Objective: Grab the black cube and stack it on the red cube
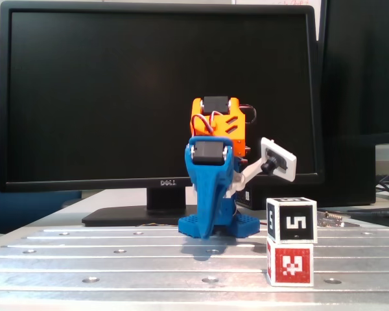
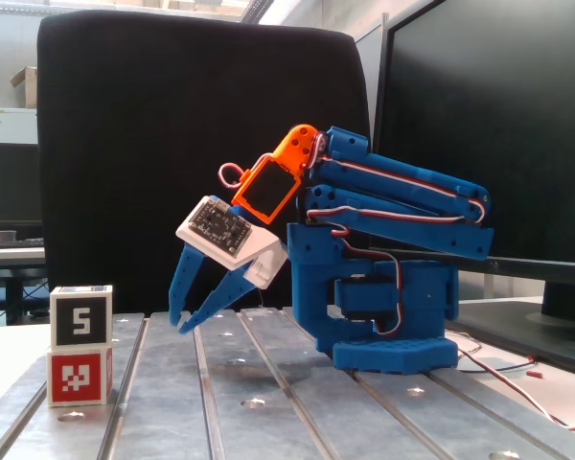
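The black cube [image 1: 292, 220] sits squarely on the red cube [image 1: 290, 262]. The blue gripper [image 2: 180, 321], fingers shut and empty, hangs well clear of the stack.

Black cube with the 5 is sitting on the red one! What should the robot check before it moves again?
1. black cube sits on red cube: ok.
2. Stack edges line up in both fixed views: ok.
3. end effector holds nothing: ok.
4. End effector stands clear of the stack: ok.
5. Fingers shut: ok, the tips meet.
6. Metal table bare under the arm: ok.
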You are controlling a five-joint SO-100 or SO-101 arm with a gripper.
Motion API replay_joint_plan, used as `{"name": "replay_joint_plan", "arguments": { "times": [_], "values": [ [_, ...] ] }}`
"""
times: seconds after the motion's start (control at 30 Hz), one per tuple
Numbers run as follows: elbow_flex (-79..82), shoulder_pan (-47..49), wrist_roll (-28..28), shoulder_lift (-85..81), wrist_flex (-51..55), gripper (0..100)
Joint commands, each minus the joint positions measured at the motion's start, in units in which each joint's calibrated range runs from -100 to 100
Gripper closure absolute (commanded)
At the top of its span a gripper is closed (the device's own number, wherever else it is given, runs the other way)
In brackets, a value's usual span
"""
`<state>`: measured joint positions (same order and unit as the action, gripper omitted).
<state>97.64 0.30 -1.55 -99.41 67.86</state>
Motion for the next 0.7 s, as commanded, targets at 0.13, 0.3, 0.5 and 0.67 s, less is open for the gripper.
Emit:
{"name": "replay_joint_plan", "arguments": {
  "times": [0.13, 0.3, 0.5, 0.67],
  "values": [
    [1.99, -0.33, -0.03, 0.16, -0.78, 99],
    [1.9, -0.33, 0.23, 0.24, -0.26, 99],
    [1.9, -0.33, 0.23, 0.24, 0.08, 99],
    [1.9, -0.33, 0.02, 0.24, 0.08, 99]
  ]
}}
